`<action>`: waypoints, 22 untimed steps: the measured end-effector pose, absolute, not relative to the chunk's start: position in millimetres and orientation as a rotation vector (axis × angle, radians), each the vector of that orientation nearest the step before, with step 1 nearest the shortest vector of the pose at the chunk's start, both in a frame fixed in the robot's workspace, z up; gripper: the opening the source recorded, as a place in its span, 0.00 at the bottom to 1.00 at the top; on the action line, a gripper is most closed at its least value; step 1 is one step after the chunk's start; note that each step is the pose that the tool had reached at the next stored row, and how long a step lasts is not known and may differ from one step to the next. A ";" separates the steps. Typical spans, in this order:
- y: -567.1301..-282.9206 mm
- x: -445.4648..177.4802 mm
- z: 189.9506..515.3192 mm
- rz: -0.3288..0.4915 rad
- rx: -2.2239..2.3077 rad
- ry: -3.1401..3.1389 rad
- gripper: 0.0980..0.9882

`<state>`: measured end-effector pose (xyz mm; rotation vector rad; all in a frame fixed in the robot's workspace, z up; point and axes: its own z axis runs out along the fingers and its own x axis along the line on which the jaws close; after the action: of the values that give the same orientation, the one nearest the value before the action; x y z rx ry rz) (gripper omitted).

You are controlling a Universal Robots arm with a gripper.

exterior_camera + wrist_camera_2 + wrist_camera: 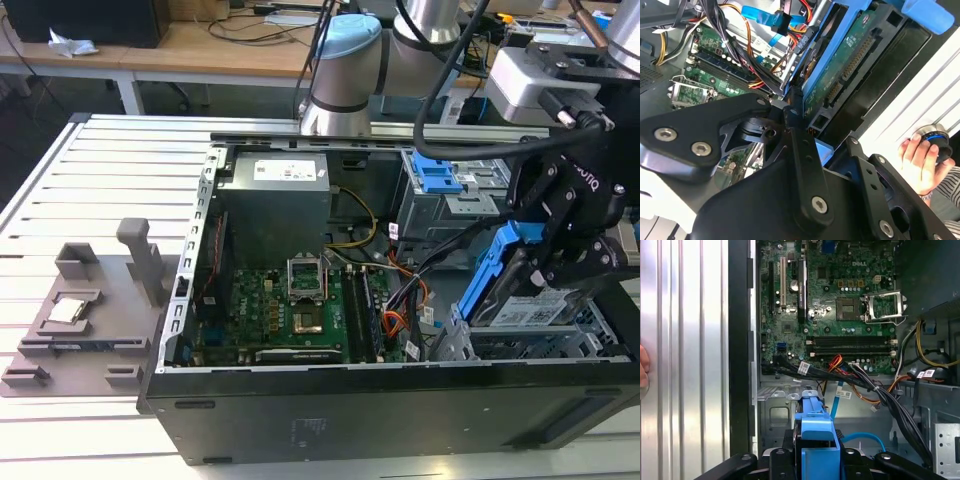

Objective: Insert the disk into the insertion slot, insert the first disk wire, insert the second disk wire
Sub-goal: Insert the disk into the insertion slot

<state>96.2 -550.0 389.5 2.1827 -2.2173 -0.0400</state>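
Observation:
My gripper [548, 268] is shut on the disk [520, 312], a grey drive with a white label in a bright blue carrier. The disk hangs tilted, its lower end just above the insertion slot [505, 347], the silver perforated cage at the case's front right. In the first wrist view the blue carrier [815, 432] sits between my two black fingers, over the cage [777, 415]. The second wrist view shows the disk's green circuit board [850, 60] beside one finger [799, 150]. The first disk wire [834, 361], red-orange, lies loose near the motherboard. The second disk wire [867, 436], light blue, loops beside the cage.
The open case holds a green motherboard [290, 310], a power supply [275, 195], and a taller grey cage with a blue latch [437, 178]. Thick black cables [900, 410] run close to the slot. A grey fixture [90, 310] lies at the exterior view's left. A person's hand [920, 160] grips a knob.

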 end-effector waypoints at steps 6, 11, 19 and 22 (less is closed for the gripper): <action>-550.0 96.2 383.3 -0.040 2.183 -2.217 0.30; -550.0 96.2 381.1 -0.040 2.182 -2.217 0.30; -550.0 96.2 381.1 -0.039 2.182 -2.217 0.38; -550.0 96.2 381.2 -0.038 2.182 -2.217 0.38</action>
<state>96.2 -550.0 381.2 2.1819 -2.2166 -0.0383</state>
